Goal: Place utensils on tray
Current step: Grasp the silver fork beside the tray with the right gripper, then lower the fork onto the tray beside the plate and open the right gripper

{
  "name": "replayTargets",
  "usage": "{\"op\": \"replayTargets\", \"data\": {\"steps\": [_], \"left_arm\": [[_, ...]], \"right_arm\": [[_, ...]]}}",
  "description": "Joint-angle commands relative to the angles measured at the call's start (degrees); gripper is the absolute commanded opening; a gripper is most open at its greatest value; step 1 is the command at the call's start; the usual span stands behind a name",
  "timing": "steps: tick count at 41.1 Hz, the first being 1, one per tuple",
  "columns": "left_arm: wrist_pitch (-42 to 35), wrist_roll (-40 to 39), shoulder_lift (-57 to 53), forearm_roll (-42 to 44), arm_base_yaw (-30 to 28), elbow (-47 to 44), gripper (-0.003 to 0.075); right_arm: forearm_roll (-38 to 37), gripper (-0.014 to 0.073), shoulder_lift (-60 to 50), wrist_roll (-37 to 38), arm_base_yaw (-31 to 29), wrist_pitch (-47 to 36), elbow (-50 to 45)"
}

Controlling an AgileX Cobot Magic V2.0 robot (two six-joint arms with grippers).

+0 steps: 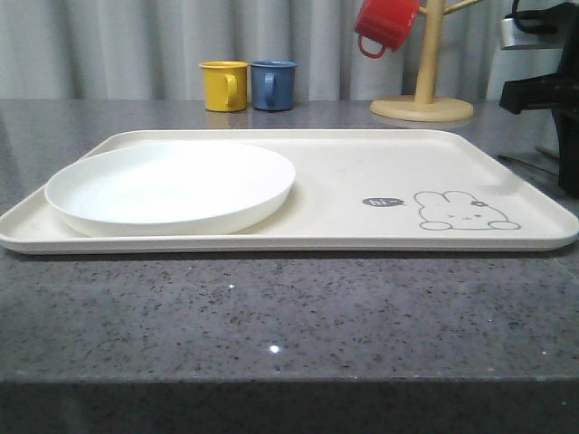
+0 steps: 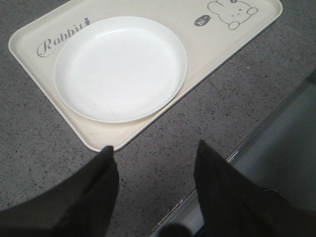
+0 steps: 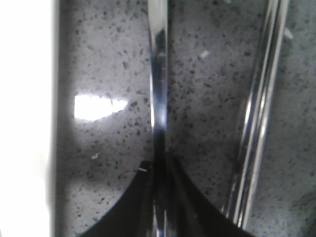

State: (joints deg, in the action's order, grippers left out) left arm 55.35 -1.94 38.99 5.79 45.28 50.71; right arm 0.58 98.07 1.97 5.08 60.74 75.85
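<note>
The cream tray point(image 1: 380, 167) lies across the grey table, and a round white plate point(image 1: 172, 185) rests on its left half. The left wrist view looks down on the plate point(image 2: 121, 66) and the tray point(image 2: 29, 47). My left gripper point(image 2: 154, 150) hovers open over bare table just off the tray's corner, with nothing between its fingers. My right gripper point(image 3: 159, 165) is shut on the slim silver handle of a utensil point(image 3: 158, 74) lying on the table; its head is out of view. A pair of silver chopsticks point(image 3: 256, 113) lies beside it. The tray's pale rim point(image 3: 24, 123) runs along the handle's other side.
A yellow mug point(image 1: 223, 85) and a blue mug point(image 1: 273, 85) stand behind the tray. A red mug point(image 1: 384, 24) hangs on the wooden mug stand point(image 1: 422, 107) at the back right. The dark right arm point(image 1: 552, 99) stands at the table's right edge.
</note>
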Motion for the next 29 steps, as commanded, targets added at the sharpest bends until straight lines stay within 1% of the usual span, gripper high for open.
{"op": "replayTargets", "data": {"steps": [1, 7, 12, 18, 24, 29], "left_arm": [[-4.0, -0.6, 0.1, 0.3, 0.5, 1.5, 0.0349], [-4.0, -0.6, 0.1, 0.3, 0.5, 1.5, 0.0349], [-4.0, -0.6, 0.1, 0.3, 0.5, 1.5, 0.0349], [-4.0, -0.6, 0.1, 0.3, 0.5, 1.5, 0.0349], [-4.0, -0.6, 0.1, 0.3, 0.5, 1.5, 0.0349], [-4.0, -0.6, 0.1, 0.3, 0.5, 1.5, 0.0349]], "right_arm": [[0.9, -0.0008, -4.0, 0.0, 0.1, 0.8, 1.6], [1.3, -0.0008, -8.2, 0.0, 0.3, 1.5, 2.5], [1.8, -0.0008, -10.2, 0.0, 3.1, 4.9, 4.8], [2.5, -0.0008, -9.7, 0.6, 11.1, 8.0, 9.9], [0.6, -0.0008, -6.6, 4.6, 19.8, 9.4, 14.2], [-5.6, -0.0008, -2.1, 13.1, 25.4, 11.5, 17.5]]}}
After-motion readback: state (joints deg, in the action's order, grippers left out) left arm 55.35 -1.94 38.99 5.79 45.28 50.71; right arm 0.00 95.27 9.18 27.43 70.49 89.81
